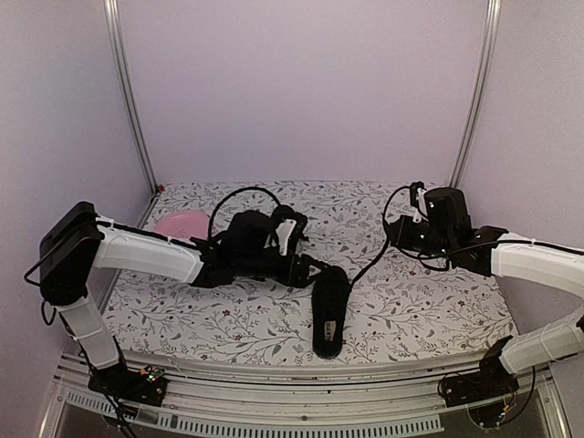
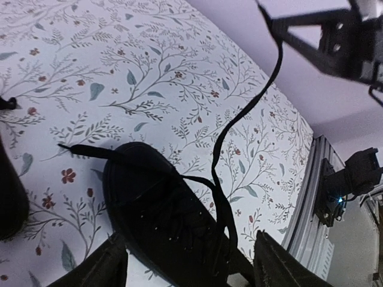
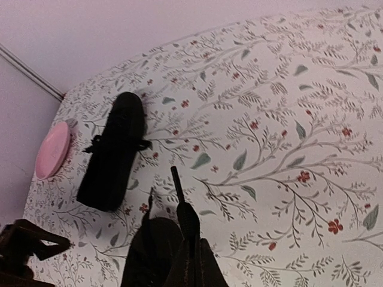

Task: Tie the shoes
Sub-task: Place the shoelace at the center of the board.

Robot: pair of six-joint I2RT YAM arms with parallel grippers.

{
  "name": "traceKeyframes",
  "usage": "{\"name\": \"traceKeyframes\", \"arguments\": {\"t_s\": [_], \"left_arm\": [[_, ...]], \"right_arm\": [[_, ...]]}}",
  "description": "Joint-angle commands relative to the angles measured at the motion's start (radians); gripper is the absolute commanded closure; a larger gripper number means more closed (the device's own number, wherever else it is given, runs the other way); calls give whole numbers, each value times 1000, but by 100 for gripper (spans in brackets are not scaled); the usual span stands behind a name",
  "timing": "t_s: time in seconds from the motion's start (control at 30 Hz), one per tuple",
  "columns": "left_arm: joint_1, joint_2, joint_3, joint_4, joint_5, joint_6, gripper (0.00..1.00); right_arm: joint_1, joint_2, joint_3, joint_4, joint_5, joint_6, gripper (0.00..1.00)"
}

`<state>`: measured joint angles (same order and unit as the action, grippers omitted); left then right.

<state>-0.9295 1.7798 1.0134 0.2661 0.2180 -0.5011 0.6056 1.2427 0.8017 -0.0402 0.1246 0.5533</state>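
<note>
Up front by the near edge of the flowery table, roughly centre, one black shoe lies pointing near-to-far. The left gripper sits right over its laced part, fingers spread wide on either side and not gripping anything. One lace runs from that shoe up and off to the right, off the table, into the right gripper. That one is clamped tight on the lace, a bit farther back and raised off the surface. Farther back on the left is the second shoe, lying flat near the pink plate but not touching it. So the count: two shoes, one plate, two grippers.
</note>
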Motion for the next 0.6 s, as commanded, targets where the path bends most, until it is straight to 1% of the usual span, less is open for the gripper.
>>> {"name": "traceKeyframes", "arguments": {"t_s": [0.0,0.03,0.07,0.1,0.13,0.17,0.2,0.3,0.43,0.47,0.57], "left_arm": [[-6,-151,-144,119,-227,-20,24],[-6,-186,-175,135,-265,-18,21],[-4,-219,-200,143,-298,-12,18],[0,-245,-222,148,-324,-4,14],[8,-268,-242,151,-333,3,9],[20,-283,-247,143,-333,6,7],[40,-293,-249,125,-326,0,6],[106,-316,-273,106,-286,-47,5],[164,-383,-383,204,-279,-96,5],[173,-400,-399,208,-281,-103,5],[189,-442,-419,172,-278,-106,5]], "right_arm": [[-3,-2,-117,-171,98,144,95],[-3,8,-125,-175,92,144,80],[-3,13,-125,-168,74,130,57],[1,25,-119,-156,55,80,42],[6,40,-103,-150,49,37,34],[12,59,-80,-138,29,5,29],[15,90,-50,-126,0,-58,28],[37,221,103,-149,-54,-148,26],[53,429,295,-169,-147,-237,25],[56,505,356,-205,-157,-246,26],[76,661,530,-301,-163,-286,29]]}}
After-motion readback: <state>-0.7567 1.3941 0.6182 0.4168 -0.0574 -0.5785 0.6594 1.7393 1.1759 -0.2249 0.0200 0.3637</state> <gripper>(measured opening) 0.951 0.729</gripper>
